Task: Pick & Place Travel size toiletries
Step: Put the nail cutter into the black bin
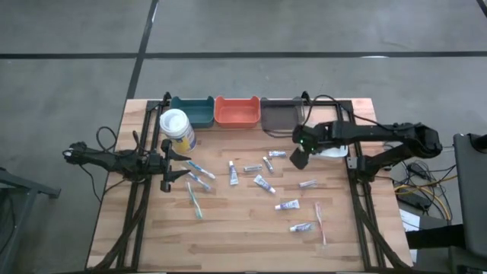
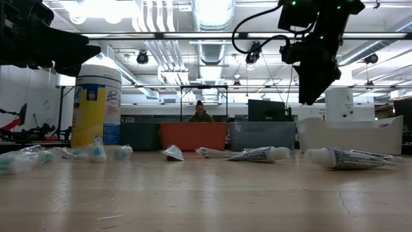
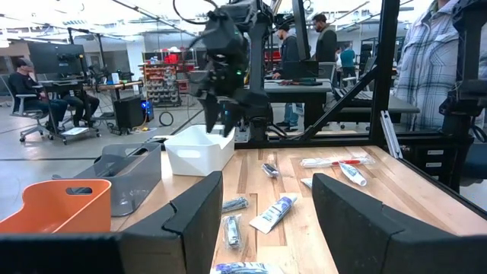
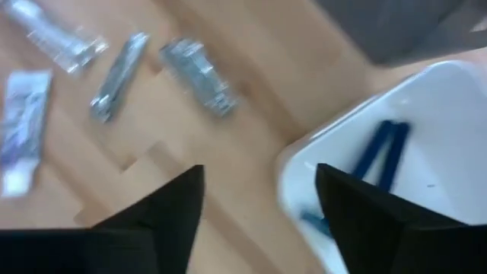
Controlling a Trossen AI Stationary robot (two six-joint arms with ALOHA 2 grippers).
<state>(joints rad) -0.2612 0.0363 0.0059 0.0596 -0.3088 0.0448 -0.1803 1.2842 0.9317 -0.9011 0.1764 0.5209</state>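
Right gripper beside white bin, fingers wide, empty; blue toothbrushes inside bin. Mini tubes near bin on bench. Next: descend centred over tube, close squarely. Left gripper wide, idle.

Teal, orange, grey and white bins are seen; blue toothbrushes lie in the white one; tubes are white with blue marks.

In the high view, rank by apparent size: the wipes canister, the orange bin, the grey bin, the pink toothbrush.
1. Orange bin and grey bin: they look alike, no ranking between them.
2. Wipes canister, though its height toward the camera may enlarge it.
3. Pink toothbrush, thinnest by far.
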